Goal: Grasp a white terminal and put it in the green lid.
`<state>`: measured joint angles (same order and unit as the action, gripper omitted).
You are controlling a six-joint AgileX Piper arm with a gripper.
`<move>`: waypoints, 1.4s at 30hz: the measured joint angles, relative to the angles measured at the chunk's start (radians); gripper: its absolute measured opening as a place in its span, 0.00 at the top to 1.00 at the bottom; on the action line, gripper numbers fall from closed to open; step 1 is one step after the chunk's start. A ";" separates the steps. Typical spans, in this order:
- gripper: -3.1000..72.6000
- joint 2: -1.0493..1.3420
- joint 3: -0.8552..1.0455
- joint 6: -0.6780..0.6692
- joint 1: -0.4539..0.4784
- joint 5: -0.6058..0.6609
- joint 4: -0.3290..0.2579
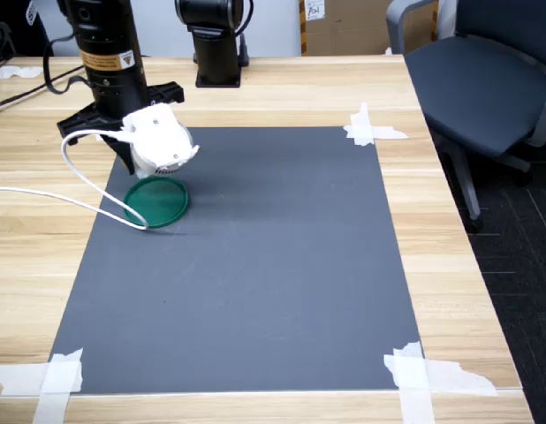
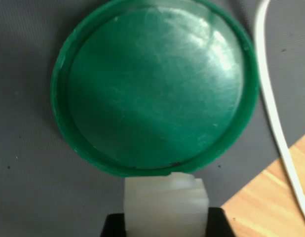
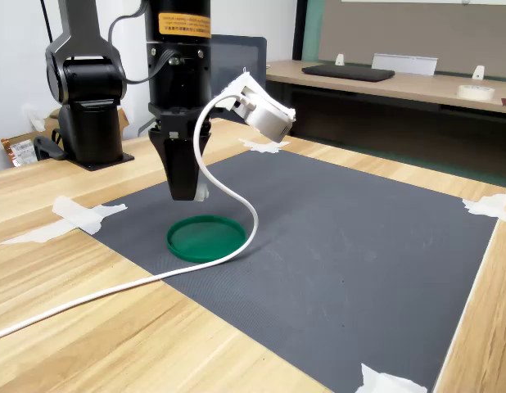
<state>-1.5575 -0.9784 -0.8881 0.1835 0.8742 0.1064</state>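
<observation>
The green lid [image 1: 158, 201] [image 3: 206, 237] lies flat on the black mat with nothing inside it, and it fills most of the wrist view [image 2: 152, 84]. My gripper [image 3: 187, 187] [image 1: 130, 162] hangs just above the lid's far rim, pointing down. It is shut on the white terminal [image 2: 165, 205], a small stepped white block held between the two black fingers [image 2: 113, 226]. A sliver of the terminal [image 3: 204, 193] shows beside the fingers in the second exterior view. The terminal hovers over the rim's outer edge and is clear of the lid.
A white cable [image 1: 87, 190] [image 3: 114, 286] loops from the white wrist camera [image 1: 158, 139] past the lid across the wood table. Tape strips [image 1: 370, 131] hold the black mat's [image 1: 255, 265] corners. My black arm base [image 1: 216, 44] stands behind; an office chair [image 1: 476, 71] is beside the table.
</observation>
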 joint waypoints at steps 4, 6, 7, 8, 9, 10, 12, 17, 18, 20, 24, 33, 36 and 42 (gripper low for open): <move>0.62 -0.015 0.011 -0.027 0.000 -0.035 -0.010; 0.62 -0.021 0.012 -0.038 0.000 -0.052 -0.011; 0.62 -0.023 0.012 -0.043 0.000 -0.059 -0.011; 0.62 -0.024 0.012 -0.051 0.000 -0.068 -0.013; 0.62 -0.025 0.012 -0.062 0.000 -0.074 -0.015; 0.62 -0.025 0.012 -0.071 0.000 -0.077 -0.020; 0.62 -0.026 0.012 -0.094 0.000 -0.085 -0.034; 0.62 -0.055 0.012 -0.134 0.000 -0.090 -0.047; 0.62 -0.060 0.012 -0.139 0.000 -0.090 -0.047; 0.62 -0.066 0.012 -0.142 0.000 -0.090 -0.045; 0.57 -0.066 0.012 -0.144 0.000 -0.093 -0.045; 0.34 -0.066 0.012 -0.144 0.000 -0.094 -0.049; 0.33 -0.049 0.012 -0.141 0.000 -0.116 -0.051; 0.43 0.099 0.014 -0.046 0.000 -0.270 -0.100</move>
<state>-1.4584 -0.9649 -0.9339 0.1835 0.6038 0.0060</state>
